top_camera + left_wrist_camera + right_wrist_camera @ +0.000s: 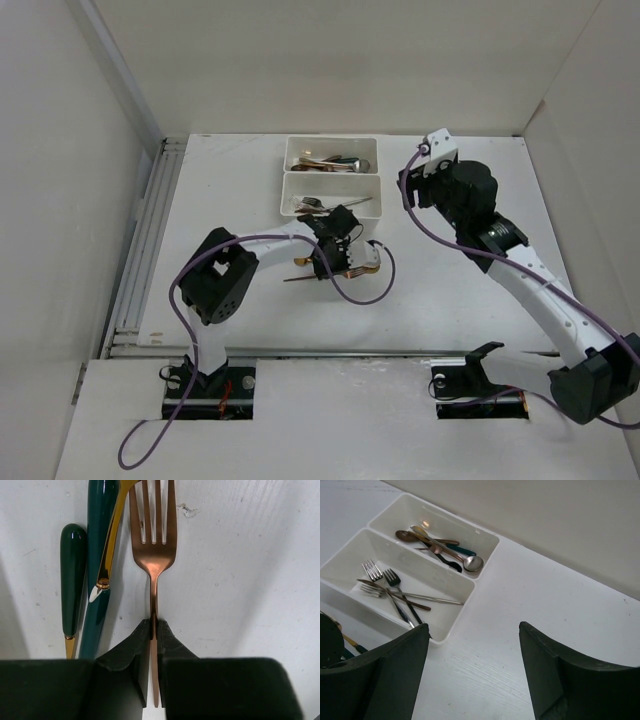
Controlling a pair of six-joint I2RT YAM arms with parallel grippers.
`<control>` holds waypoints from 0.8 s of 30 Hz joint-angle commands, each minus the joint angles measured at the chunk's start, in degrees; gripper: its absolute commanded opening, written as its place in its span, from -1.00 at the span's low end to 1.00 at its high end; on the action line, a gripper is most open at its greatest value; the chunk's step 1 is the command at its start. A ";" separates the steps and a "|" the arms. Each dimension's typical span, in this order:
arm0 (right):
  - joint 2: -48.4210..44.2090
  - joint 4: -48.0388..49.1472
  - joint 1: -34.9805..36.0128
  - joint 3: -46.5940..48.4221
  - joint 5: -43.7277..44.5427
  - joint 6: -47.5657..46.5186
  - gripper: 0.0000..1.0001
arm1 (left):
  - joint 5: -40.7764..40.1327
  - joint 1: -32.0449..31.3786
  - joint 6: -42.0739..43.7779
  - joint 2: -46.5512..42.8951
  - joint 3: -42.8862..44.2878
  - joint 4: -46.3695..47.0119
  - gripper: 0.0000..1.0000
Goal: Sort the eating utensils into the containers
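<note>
On table [240, 555] | L gripper [154, 626] pinches copper fork [154, 555] | R gripper [474, 630] spread

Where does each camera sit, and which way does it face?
Top external: above and behind the arms, looking down on the table; both arms and bases show.
Left wrist: on the left arm, looking down past the left gripper, shut on the copper fork.
Right wrist: high, angled down at the fork tray and spoon tray; the open right gripper frames them.
Shared: both trays appear in top and right-wrist views.
</note>
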 commanded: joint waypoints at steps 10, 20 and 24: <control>-0.92 2.41 -2.53 -0.78 -1.83 -3.25 0.55 | 8.33 -1.44 -0.44 -4.85 6.50 -10.99 -1.00; -0.30 6.10 -6.48 0.27 -6.75 -2.11 0.55 | 7.46 -2.50 6.07 -8.47 18.97 -24.53 -1.00; 1.63 6.63 -7.10 1.50 -7.28 -1.58 0.55 | 3.34 -0.22 5.45 -7.85 26.44 -21.03 -1.00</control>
